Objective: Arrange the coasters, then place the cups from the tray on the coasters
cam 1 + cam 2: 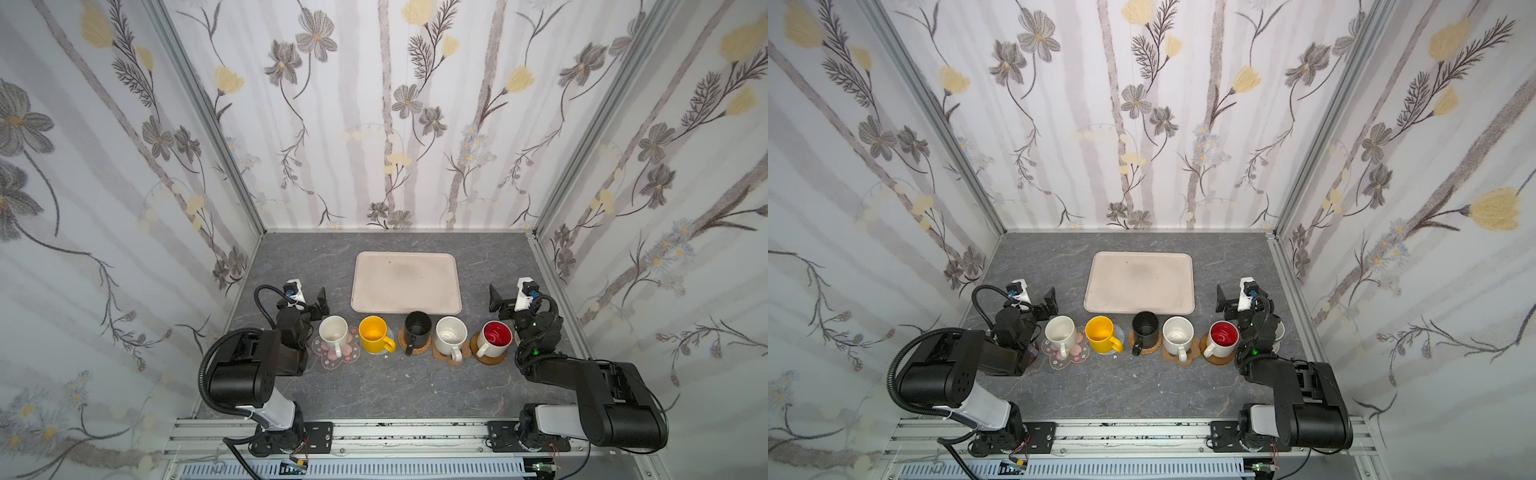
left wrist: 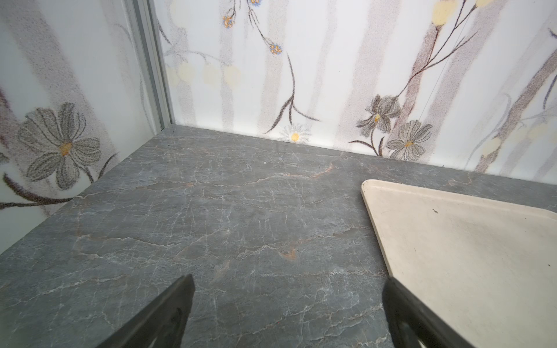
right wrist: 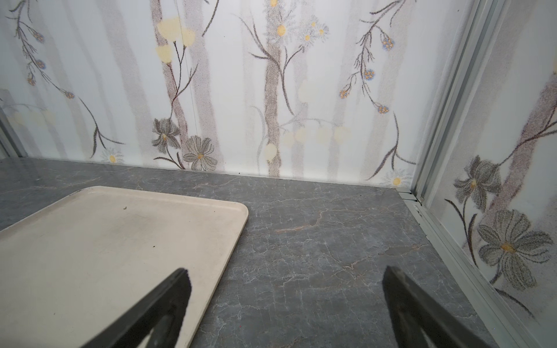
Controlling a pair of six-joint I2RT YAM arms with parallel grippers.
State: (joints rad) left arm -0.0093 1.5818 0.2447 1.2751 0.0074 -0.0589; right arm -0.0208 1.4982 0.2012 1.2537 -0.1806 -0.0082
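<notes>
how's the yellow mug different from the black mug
The yellow mug is bright and sits on a pale coaster; the black mug is dark and sits on a tan woven coaster. The yellow mug's handle angles rightward; the black mug's points to the front-left. Both stand upright.

Bright, even, diffuse light — soft shadows, wide-angle bending at edges

Five handled ceramic mugs in plain view: cream-white mug (image 1: 333, 330), yellow mug (image 1: 372, 332), black mug (image 1: 417, 326), speckled white mug (image 1: 451, 334), white mug with red inside (image 1: 496, 334). Five flat coasters: pink blossom coaster (image 1: 347, 359), grey-blue round coaster (image 1: 392, 332), tan rattan round coaster (image 1: 424, 345), brown paw-shaped coaster (image 1: 440, 354), brown wooden disc (image 1: 494, 359). One cream-beige rectangular tray (image 1: 405, 282).
</notes>
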